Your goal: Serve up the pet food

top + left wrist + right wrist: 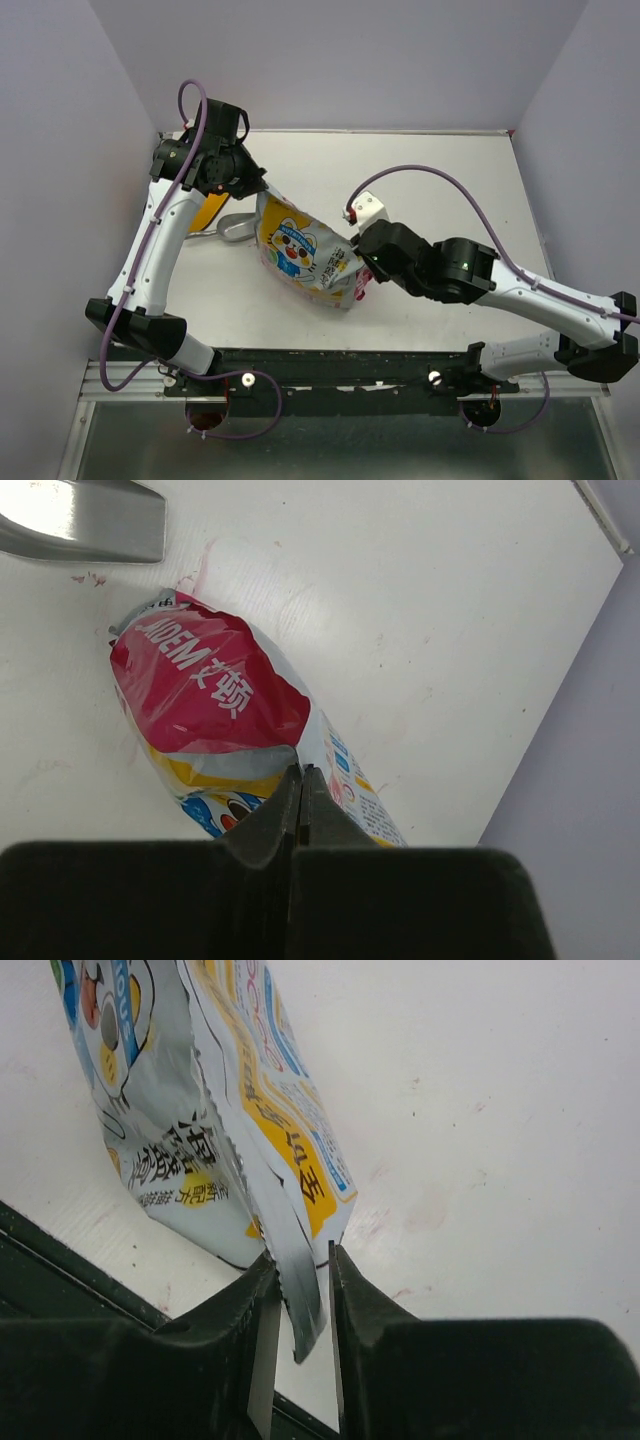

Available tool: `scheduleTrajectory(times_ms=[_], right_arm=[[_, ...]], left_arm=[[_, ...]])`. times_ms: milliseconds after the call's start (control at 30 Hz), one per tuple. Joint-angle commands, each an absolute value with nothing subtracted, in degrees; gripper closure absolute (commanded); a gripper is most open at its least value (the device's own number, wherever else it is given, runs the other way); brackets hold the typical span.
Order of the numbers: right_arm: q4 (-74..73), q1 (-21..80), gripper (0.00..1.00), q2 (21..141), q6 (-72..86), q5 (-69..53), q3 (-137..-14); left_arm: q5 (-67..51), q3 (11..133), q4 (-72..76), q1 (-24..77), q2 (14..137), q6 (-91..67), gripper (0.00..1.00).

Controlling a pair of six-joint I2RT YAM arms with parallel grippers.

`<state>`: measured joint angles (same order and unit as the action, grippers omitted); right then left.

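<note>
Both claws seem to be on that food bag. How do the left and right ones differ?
Left gripper: jaws closed tight, pinching the pouch at one end. Right gripper: jaws slightly apart around a silver strip at the opposite end; a firm pinch isn't clear. Both meet the same pouch.

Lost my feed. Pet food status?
Left gripper shut on crinkly yellow-white-silver pouch. Right gripper straddles its corner, clamp unclear. Silver metal scoop beside.
</note>
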<state>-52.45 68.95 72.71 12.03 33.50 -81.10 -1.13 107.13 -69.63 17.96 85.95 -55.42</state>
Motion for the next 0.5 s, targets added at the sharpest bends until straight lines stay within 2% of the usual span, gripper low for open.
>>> scheduleTrajectory(times_ms=[0,100,233,333,467], right_arm=[[-60.6,68.7,0.63,69.4,13.3,33.8,-80.5],[-58.6,68.6,0.47,68.7,13.0,32.1,-82.3],[-56.8,68.7,0.43,69.2,12.2,30.1,-84.3],[-56.1,68.7,0.4,69.2,12.4,28.9,-86.1],[-55.5,68.6,0.37,68.8,13.2,28.7,-90.0]], left_arm=[[3.0,110.4,-65.0,16.4,84.6,-53.4,0.91],[3.3,111.4,-64.9,16.4,84.5,-52.5,0.71],[3.0,112.9,-66.1,16.3,84.8,-51.6,0.5],[2.9,113.0,-66.0,16.3,84.1,-51.2,0.4],[3.3,113.6,-65.8,16.4,82.3,-50.1,0.34]])
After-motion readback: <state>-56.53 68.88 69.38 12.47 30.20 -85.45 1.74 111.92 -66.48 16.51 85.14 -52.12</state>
